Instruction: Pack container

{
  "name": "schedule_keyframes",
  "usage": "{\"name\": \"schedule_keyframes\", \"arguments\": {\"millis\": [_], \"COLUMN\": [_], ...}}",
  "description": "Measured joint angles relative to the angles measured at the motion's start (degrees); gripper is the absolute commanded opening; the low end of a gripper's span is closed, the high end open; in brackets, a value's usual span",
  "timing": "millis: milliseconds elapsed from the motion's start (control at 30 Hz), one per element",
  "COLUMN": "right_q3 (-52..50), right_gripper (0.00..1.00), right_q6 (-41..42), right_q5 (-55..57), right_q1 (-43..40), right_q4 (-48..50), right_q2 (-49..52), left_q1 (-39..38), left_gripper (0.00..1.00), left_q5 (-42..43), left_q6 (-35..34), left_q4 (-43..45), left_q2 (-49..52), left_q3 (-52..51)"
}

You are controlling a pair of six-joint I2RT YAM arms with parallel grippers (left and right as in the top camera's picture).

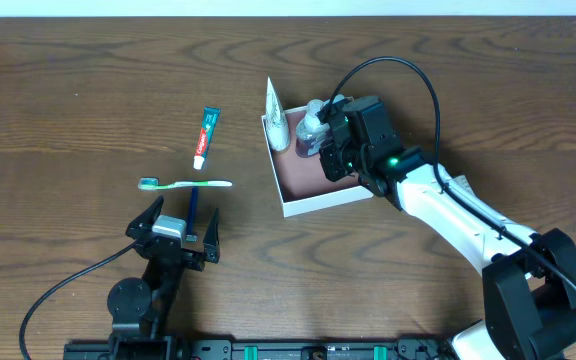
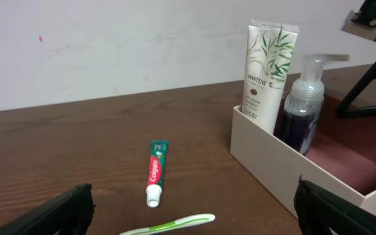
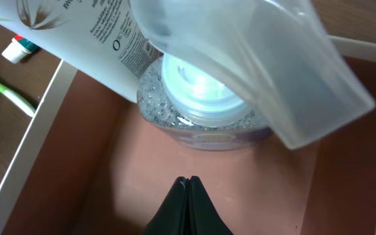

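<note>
The right arm reaches from the counter's near right corner over the container (image 1: 323, 204), its right hand (image 3: 187, 186) clenched on nothing above the reddish bottom, beside the pump bottle (image 2: 302, 104); the left hand (image 1: 183, 215) sits spread wide and empty by the near edge. The container lies just right of the dark wooden counter's (image 1: 68, 100) centre, a Pantene tube (image 2: 266, 72) leaning inside; Colgate toothpaste (image 1: 206, 136) and a toothbrush (image 1: 186, 184) lie leftward; a pale wall (image 2: 109, 46) stands behind.

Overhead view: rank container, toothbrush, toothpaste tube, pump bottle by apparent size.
1. container, clearly largest
2. toothbrush, longer but thinner than the tube: close call
3. toothpaste tube
4. pump bottle, partly hidden by the right arm, so unsure
</note>
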Motion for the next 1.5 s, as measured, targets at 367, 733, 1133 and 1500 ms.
{"name": "schedule_keyframes", "arguments": {"millis": [367,733,1133,1500], "right_q3": [-0.52,-0.66,-0.66,-0.66], "right_gripper": [0.01,0.01,0.01,0.01], "right_q6": [0.0,0.0,0.0,0.0], "right_q5": [1.27,1.57,1.62,2.14], "right_q1": [0.02,0.28,0.33,0.33], "right_q4": [3.78,7.23,10.73,12.59], "right_q2": [1.73,4.68,4.68,4.68], "left_q1": [0.0,0.0,0.0,0.0], "left_gripper": [0.98,0.98,0.98,0.98], "left_q5": [0.0,0.0,0.02,0.0], "left_q6": [0.0,0.0,0.0,0.0], "left_q4": [0.0,0.0,0.0,0.0], "left_q2": [0.0,0.0,0.0,0.0], "left_q3": [0.0,0.0,0.0,0.0]}}
